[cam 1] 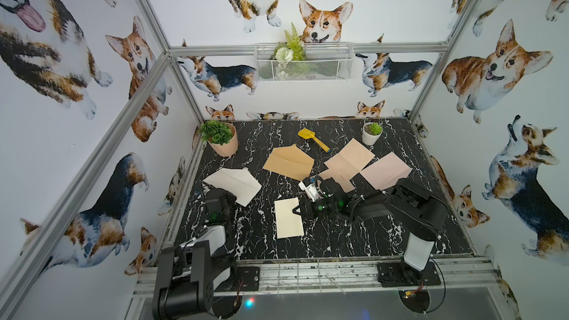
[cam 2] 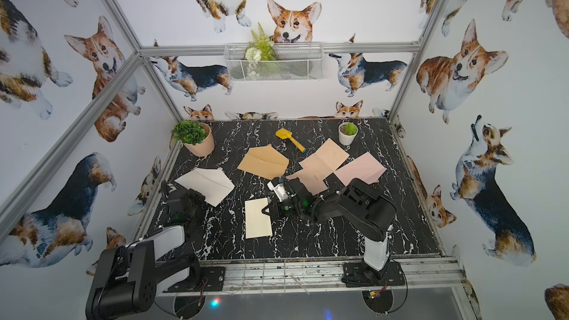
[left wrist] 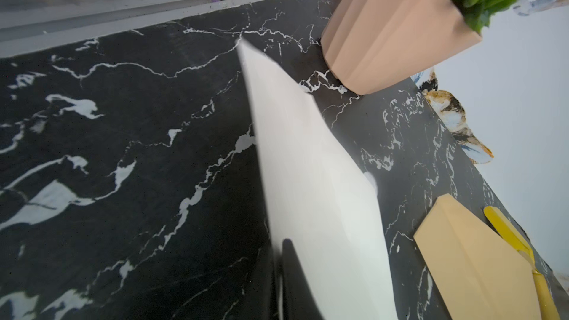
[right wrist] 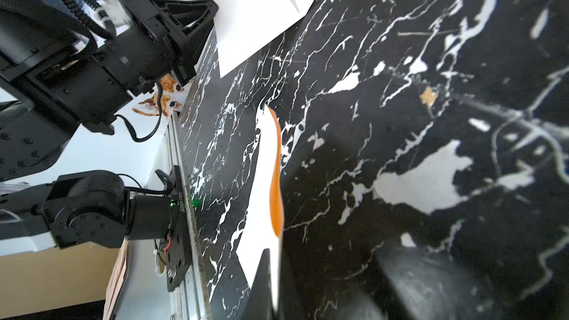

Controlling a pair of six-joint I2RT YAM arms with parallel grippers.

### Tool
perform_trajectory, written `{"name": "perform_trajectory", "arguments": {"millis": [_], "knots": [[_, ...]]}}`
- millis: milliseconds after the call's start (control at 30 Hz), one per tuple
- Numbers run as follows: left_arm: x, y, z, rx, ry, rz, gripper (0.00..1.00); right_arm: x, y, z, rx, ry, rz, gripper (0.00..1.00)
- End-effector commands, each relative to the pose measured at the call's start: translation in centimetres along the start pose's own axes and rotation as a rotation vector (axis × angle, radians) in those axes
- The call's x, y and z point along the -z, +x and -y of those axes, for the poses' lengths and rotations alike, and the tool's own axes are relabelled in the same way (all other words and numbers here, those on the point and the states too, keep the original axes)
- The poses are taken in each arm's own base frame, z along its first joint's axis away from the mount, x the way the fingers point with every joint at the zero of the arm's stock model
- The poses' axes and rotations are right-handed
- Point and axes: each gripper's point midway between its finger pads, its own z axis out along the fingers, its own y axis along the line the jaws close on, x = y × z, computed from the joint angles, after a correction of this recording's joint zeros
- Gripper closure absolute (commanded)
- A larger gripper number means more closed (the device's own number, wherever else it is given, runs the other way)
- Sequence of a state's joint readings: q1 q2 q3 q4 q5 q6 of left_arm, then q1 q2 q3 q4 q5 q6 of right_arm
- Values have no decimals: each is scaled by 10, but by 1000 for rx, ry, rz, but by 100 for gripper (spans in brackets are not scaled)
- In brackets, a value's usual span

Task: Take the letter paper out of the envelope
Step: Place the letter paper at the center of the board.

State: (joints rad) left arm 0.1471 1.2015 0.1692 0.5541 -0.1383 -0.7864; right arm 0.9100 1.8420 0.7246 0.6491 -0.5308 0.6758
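Observation:
The white envelope [cam 1: 235, 184] [cam 2: 206, 183] lies at the left of the black marble table [cam 1: 338, 241], flap open. My left gripper [left wrist: 277, 246] [cam 1: 212, 191] sits at its near-left corner, fingers close together with the envelope's edge [left wrist: 308, 164] between them. The cream letter paper [cam 1: 288, 220] [cam 2: 257, 220] is in front of the envelope, apart from it. My right gripper [cam 1: 298, 210] [right wrist: 275, 253] is shut on its right edge. In the right wrist view the letter paper [right wrist: 263, 164] shows edge-on just above the table.
A tan envelope [cam 1: 288, 163], pink sheets [cam 1: 349, 156] [cam 1: 386, 169] and a yellow toy shovel [cam 1: 312, 138] lie further back. Potted plants stand at the back left [cam 1: 220, 138] and back right [cam 1: 372, 133]. A wire basket [cam 1: 303, 63] hangs on the back wall.

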Motion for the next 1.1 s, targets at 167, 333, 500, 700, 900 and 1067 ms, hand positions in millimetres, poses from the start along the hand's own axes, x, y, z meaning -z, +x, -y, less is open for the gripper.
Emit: {"name": "perform_trajectory", "arguments": {"millis": [167,333,500,700,900,1067], "knots": [[-4,3,-8,67,-28,-27,54,4,-15,26,67,210,16,82],[4,-4,-6,53,-24,2,48,7,-17,22,73,210,19,75],[13,-15,14,6,64,35,43,7,-18,14,67,180,2,68],[23,-4,75,-162,276,-14,43,2,-10,13,67,182,-61,48],[46,33,158,-437,559,-109,54,26,-14,16,195,480,-79,45],[60,56,185,-517,671,-186,57,69,-20,29,231,775,-54,42]]}}
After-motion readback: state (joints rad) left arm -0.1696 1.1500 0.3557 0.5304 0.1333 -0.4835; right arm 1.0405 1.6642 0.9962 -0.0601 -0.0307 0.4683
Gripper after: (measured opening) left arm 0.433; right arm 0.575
